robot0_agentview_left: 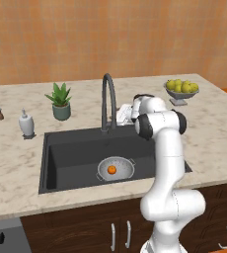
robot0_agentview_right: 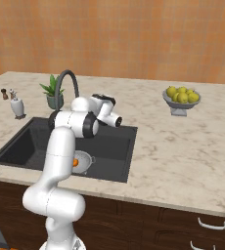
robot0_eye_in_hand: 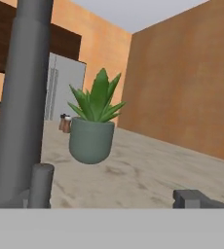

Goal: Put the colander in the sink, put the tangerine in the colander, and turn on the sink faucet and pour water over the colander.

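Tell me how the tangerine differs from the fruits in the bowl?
The tangerine is orange; the bowl fruits are yellow-green. The tangerine sits alone in the colander down in the sink; the fruits are piled together in a grey footed bowl on the counter. Both look round.

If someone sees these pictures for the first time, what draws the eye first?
The white arm rising in front of the dark sink, its open hand beside the tall faucet. Then the orange tangerine inside the colander in the sink.
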Tool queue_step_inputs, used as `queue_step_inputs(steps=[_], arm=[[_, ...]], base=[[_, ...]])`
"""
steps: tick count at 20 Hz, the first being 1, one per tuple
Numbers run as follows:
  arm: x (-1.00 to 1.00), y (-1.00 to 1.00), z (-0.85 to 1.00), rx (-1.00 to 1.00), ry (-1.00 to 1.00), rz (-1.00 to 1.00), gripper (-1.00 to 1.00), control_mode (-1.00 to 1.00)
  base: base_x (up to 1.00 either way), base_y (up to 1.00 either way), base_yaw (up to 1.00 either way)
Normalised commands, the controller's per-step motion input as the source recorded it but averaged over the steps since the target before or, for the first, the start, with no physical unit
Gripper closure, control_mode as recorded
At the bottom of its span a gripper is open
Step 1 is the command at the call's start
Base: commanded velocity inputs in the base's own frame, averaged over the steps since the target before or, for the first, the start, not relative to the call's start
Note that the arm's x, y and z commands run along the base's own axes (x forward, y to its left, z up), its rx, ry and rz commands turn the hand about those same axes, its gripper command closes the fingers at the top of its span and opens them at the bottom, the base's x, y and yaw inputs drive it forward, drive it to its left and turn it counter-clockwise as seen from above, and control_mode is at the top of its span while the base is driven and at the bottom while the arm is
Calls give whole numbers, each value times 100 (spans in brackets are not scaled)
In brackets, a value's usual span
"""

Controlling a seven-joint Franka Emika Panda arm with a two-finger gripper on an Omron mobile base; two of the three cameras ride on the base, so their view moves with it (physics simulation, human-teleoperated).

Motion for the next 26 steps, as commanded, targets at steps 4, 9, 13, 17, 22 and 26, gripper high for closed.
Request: queue_step_inputs(steps=[4, 9, 13, 17, 22, 26], arm=[[23, 2, -17, 0, 0, -8, 100, -100], [34, -1, -26, 3, 0, -6, 100, -100], [22, -28, -44, 7, 0, 0, 100, -100], [19, -41, -52, 0, 0, -6, 100, -100], [25, -56, -56, 0, 3, -12, 100, -100], [32, -67, -58, 0, 6, -14, 100, -100]], base=[[0, 0, 0], [0, 0, 0], [0, 0, 0], [0, 0, 0], [0, 0, 0], [0, 0, 0]])
